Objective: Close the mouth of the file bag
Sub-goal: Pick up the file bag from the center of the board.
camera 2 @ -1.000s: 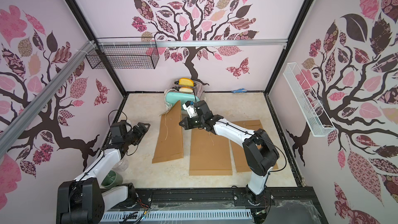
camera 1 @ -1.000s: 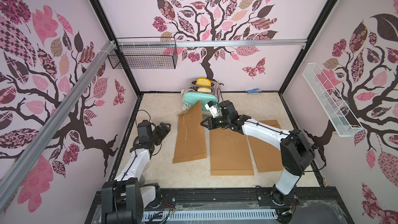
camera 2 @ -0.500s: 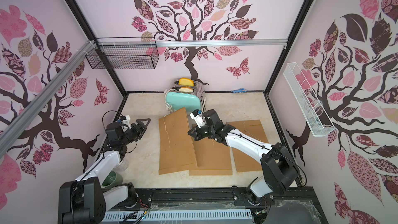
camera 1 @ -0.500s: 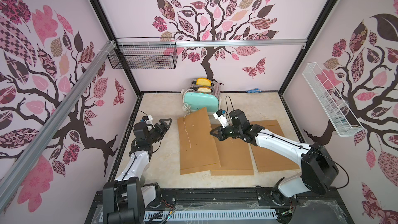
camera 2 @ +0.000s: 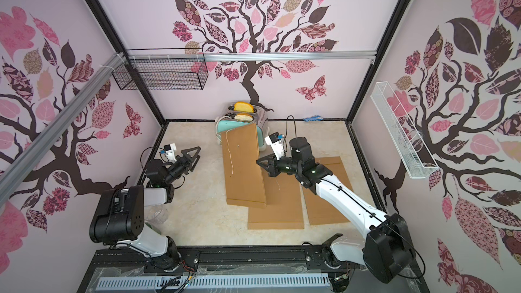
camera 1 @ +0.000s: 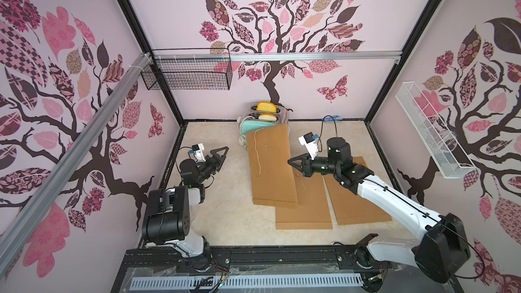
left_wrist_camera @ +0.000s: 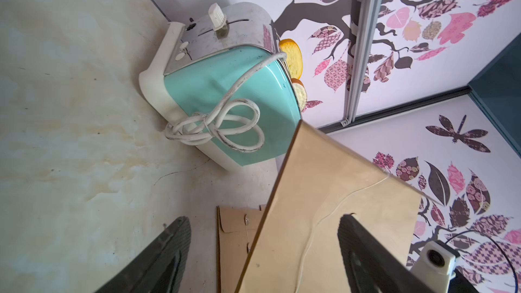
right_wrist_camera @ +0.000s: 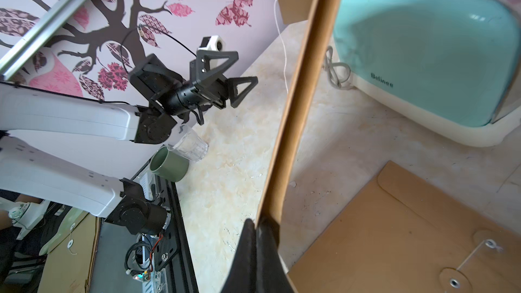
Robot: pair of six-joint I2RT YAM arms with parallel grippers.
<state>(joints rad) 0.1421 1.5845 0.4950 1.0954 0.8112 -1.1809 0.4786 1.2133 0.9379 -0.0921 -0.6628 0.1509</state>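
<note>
Right wrist view shows the right jaws clenched on one thin long edge of the file bag (right_wrist_camera: 296, 108), so this bag is raised and tilted. In both top views its near end hangs in the air over a second bag (camera 1: 304, 204) on the tabletop (camera 1: 225, 207), and its mouth end is up by the toaster (camera 1: 248, 125); I cannot tell if they touch. The left jaws are released and empty, well apart from the bag.

I think the main risk is the small grip: the stiff bag can turn or slip out. Moving it could also drag the second bag or push the toaster. The loose string (camera 1: 257, 150) can catch, and the left arm is near a glass (right_wrist_camera: 191, 145) and a mug (right_wrist_camera: 169, 166).
</note>
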